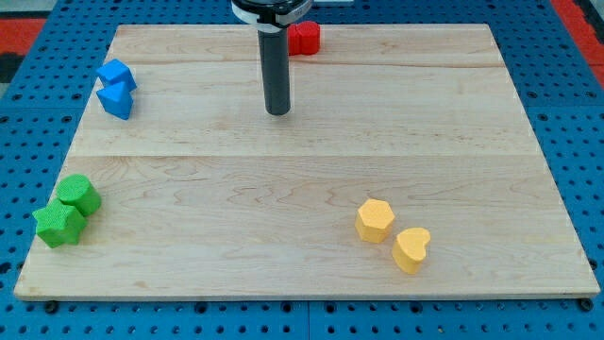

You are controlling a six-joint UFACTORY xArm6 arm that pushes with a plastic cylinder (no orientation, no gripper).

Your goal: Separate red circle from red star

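My tip [277, 111], the lower end of the straight dark rod, is resting on the pale wooden counter [302, 179] toward the far side, a little left of centre. No pincer is showing, so whether apart or together cannot be told.

A red block [305, 38] is sitting at the far edge, just right of the rod and partly hidden behind it. Only one red mass is showing; whether it is the circle, the star or both touching cannot be made out. My tip is standing near of that red block and apart from it.

At far left, two blue blocks [115, 88] are touching each other, one just nearer than the other; shapes unclear. At near left, a green cylinder-like block [78, 195] is touching a green star-like block [58, 225]. At near right, a yellow hexagon block [375, 220] is sitting just beside a yellow heart block [411, 249], the heart being nearer and further right.

My tip is well apart from the blue, green and yellow blocks. A blue pegboard surface [38, 142] is surrounding the counter.
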